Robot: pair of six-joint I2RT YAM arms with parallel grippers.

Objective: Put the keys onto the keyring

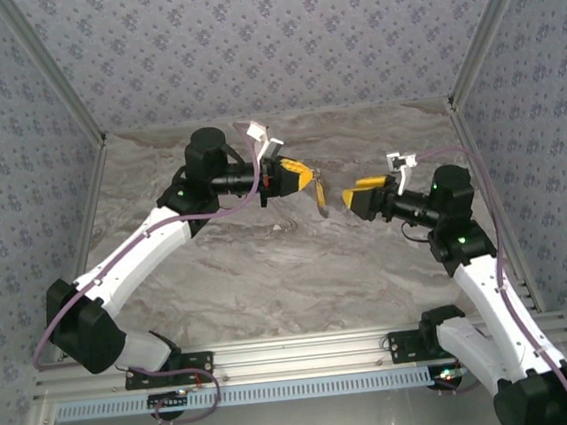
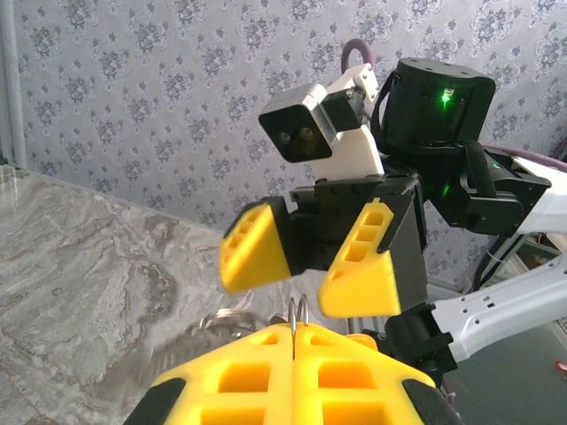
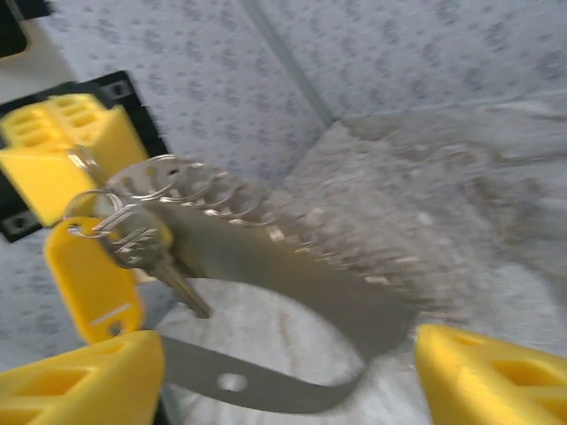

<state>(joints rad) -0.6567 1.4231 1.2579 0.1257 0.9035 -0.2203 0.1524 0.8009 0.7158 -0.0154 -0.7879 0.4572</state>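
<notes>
Above the marble-patterned table [image 1: 269, 274], the left gripper [image 1: 311, 181] clamps shut on the keyring [image 3: 301, 274], a grey metal loop with a key [image 3: 152, 250] and yellow tag [image 3: 89, 288] hanging at it. The right gripper [image 1: 353, 195] faces it, jaws wide apart.

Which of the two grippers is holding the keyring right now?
The left gripper: its jaws are shut on the keyring, which hangs from it. The right gripper faces it with jaws spread wide, holding nothing.
</notes>
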